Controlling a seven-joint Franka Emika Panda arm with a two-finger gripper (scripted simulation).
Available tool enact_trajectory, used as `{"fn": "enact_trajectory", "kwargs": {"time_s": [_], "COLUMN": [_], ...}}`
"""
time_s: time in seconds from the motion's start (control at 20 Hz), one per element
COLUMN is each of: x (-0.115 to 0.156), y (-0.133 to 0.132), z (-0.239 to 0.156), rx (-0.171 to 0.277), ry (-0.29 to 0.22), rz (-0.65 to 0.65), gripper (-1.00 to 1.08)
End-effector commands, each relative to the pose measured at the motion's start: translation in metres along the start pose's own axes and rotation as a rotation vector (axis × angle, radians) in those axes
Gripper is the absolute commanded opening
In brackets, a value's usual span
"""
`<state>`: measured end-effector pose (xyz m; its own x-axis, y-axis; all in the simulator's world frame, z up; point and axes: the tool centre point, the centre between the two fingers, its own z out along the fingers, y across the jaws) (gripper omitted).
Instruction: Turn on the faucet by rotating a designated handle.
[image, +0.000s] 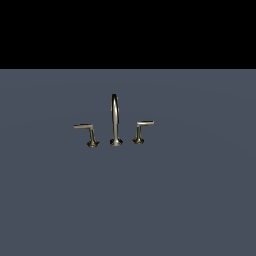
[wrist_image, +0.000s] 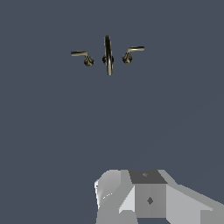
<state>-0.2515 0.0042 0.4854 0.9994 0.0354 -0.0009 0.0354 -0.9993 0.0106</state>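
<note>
The faucet (image: 115, 122) is a small brass-coloured set standing on the flat grey floor, its tall arched spout (image: 115, 117) in the middle. The designated handle (image: 86, 131), with the longer thin bar and slanted stem, stands on the exterior view's left of the spout. The handle with the shorter bar (image: 141, 129) stands on the right. The wrist view shows the same set from above and far off, with the designated handle (wrist_image: 82, 56) beside the spout (wrist_image: 108, 54). Only a grey part of my gripper (wrist_image: 148, 197) shows there, well away from the faucet. Its fingertips are hidden.
Plain grey floor (image: 128, 200) surrounds the faucet on all sides. A black background fills the upper part of the exterior view. The arm does not show in the exterior view.
</note>
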Motion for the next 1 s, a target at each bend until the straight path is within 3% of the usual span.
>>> {"fn": "enact_trajectory", "kwargs": {"time_s": [0.0, 0.45, 0.95], "x": [0.000, 0.003, 0.018], "y": [0.000, -0.010, -0.043], "z": [0.000, 0.011, 0.047], "rx": [0.000, 0.000, 0.002], "ry": [0.000, 0.000, -0.002], "rz": [0.000, 0.040, 0.180], "gripper": [-1.00, -1.00, -1.00]}}
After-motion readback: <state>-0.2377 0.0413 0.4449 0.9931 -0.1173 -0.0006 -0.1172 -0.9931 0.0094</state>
